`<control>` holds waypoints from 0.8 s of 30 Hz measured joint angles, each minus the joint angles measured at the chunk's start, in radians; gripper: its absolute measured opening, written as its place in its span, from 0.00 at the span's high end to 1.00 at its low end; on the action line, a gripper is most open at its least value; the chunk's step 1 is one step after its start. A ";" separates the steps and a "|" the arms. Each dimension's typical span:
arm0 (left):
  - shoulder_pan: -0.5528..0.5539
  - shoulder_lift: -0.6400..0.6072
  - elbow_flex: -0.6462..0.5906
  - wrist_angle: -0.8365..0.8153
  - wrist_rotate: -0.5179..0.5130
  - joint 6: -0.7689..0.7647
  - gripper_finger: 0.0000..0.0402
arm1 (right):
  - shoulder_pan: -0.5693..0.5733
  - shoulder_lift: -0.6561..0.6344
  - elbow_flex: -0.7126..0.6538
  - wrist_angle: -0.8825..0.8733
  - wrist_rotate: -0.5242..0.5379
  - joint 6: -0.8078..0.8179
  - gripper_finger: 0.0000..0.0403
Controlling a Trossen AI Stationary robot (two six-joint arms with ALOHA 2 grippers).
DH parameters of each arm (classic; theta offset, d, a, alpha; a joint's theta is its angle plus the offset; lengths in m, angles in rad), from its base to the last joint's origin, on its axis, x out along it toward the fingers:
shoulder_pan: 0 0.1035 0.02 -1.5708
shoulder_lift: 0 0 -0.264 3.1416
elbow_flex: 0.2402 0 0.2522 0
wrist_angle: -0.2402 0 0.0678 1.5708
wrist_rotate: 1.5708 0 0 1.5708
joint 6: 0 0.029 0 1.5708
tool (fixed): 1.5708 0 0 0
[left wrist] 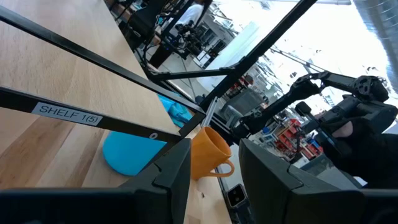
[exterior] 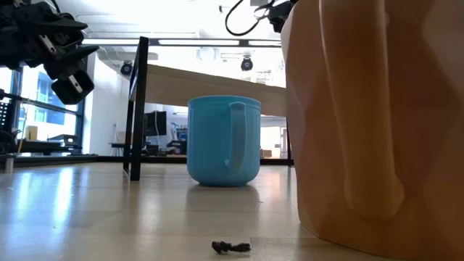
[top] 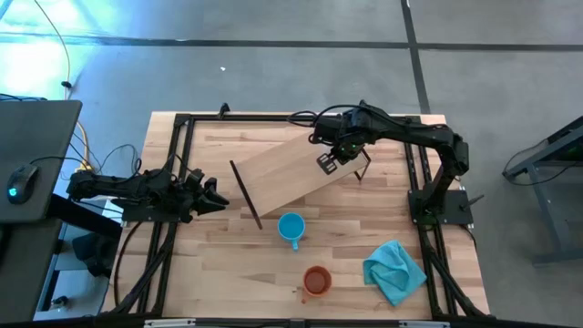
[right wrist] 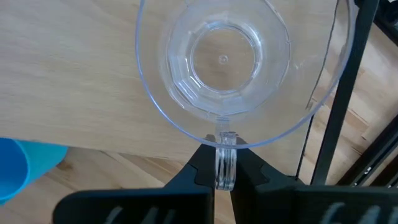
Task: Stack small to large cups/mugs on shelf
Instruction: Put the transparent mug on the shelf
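The shelf [top: 291,173], a light-wood board with black end frames, stands slantwise at the table's far middle. My right gripper [right wrist: 226,155] points down over the shelf's right part, shut on the small clear cup [right wrist: 224,62], whose mouth faces up. The blue mug [top: 291,227] stands upright on the table just near of the shelf. The orange mug [top: 316,280] stands upright nearer the front edge. At the table's left edge my left gripper [top: 215,195] hangs level and open, with nothing between its fingers. My right gripper pinches the clear cup's small handle [right wrist: 226,169] between its two fingers, at the cup's rim. The fingers come from above, pointing down. The cup sits upright over the shelf board; whether its base touches the board cannot be told.
A crumpled teal cloth [top: 394,271] lies at the front right of the table. Black frame rails run along the table's left [top: 173,182] and right [top: 424,182] sides. Bare tabletop [top: 228,264] lies left of the two mugs.
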 joint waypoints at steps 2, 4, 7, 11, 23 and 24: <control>0.000 0.000 0.000 0.000 0.000 0.000 0.69 | 0.000 0.002 0.000 0.000 -0.004 -0.001 0.99; 0.000 0.000 0.000 0.000 0.000 0.000 0.69 | 0.000 0.002 0.000 0.005 -0.010 -0.002 0.99; 0.000 0.000 0.000 0.000 0.000 0.000 0.69 | 0.000 0.002 0.000 0.017 -0.017 -0.002 0.99; 0.000 0.000 0.000 0.000 0.000 0.000 0.69 | 0.000 0.002 0.000 0.016 -0.024 -0.002 0.99; 0.000 0.000 0.000 0.000 0.001 0.000 0.69 | 0.000 0.020 0.000 0.035 -0.024 -0.002 0.99; 0.000 0.000 0.000 0.000 0.006 0.000 0.69 | 0.000 0.024 0.000 0.038 -0.024 -0.002 0.99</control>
